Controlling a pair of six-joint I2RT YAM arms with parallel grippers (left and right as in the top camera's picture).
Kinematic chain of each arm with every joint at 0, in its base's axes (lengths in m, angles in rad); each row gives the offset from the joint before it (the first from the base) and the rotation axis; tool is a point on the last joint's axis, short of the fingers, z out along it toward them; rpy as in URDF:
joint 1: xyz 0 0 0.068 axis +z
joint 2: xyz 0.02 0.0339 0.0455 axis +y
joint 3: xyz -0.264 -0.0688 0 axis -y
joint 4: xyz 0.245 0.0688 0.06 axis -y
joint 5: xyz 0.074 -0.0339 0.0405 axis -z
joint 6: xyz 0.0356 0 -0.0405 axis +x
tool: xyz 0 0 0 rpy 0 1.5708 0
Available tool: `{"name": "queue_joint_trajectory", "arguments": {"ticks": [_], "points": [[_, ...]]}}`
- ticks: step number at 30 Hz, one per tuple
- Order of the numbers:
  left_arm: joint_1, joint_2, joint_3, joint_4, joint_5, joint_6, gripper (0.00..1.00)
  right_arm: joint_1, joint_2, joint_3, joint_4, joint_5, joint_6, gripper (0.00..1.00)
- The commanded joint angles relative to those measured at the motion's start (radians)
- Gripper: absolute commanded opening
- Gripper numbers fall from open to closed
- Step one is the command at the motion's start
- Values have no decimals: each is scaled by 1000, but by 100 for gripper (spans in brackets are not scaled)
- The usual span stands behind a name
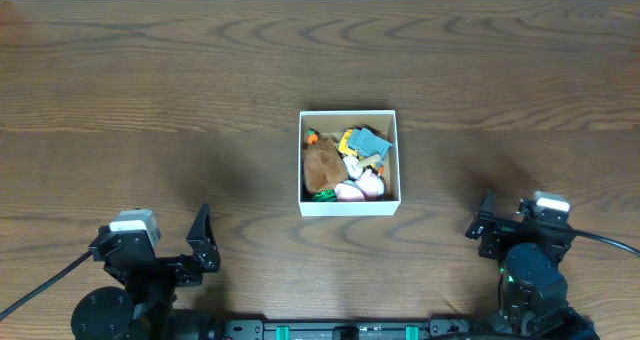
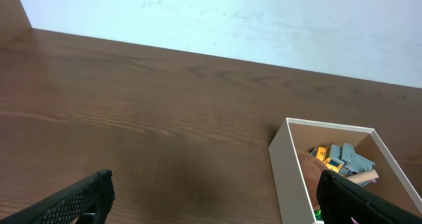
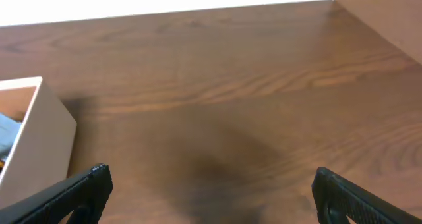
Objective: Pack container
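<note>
- One container (image 1: pixel 349 208) sits at the middle of the worktop (image 1: pixel 150 100), square to its edges and between the two arms. Either arm could probably reach it there.
- Several small toys lie heaped inside it, overlapping one another. There is a brown plush (image 1: pixel 322 166) on the left, and a blue-grey piece (image 1: pixel 372 142) and a yellow piece (image 1: pixel 350 140) toward the far right corner. A pink-and-white one (image 1: pixel 352 190) lies against the near wall.
- The heap is too tangled for a sure count. I make out at least four toys, plus small orange and green bits.
- No toy lies loose on the worktop in any view, so I judge the packing done or nearly so.
- Two claws are in view. The left claw (image 1: pixel 203 242) sits at the near left, well apart from the container, jaws spread wide and gripping nothing.
- The right claw (image 1: pixel 484 220) mirrors it at the near right, equally wide and empty. Its wrist view shows only bare wood between the fingers.
- Both sitting at the near edge reads as a parked pose that leaves the container unobstructed.
</note>
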Motion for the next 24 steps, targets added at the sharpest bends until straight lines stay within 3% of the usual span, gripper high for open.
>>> {"name": "queue_joint_trajectory", "arguments": {"ticks": [1,13,16,21,24], "points": [[4,-3,-3,0,-15,-2,98,14,-6,-3,-6,18,14,99],[4,-3,-3,0,-15,-2,98,-6,-81,-8,-146,-40,14,99],[4,-3,-3,0,-15,-2,98,-52,-115,-32,-100,-112,-30,99],[4,-3,-3,0,-15,-2,98,-179,-189,-154,87,-395,-290,99],[4,-3,-3,0,-15,-2,98,-257,-255,-245,216,-527,-332,99]]}}
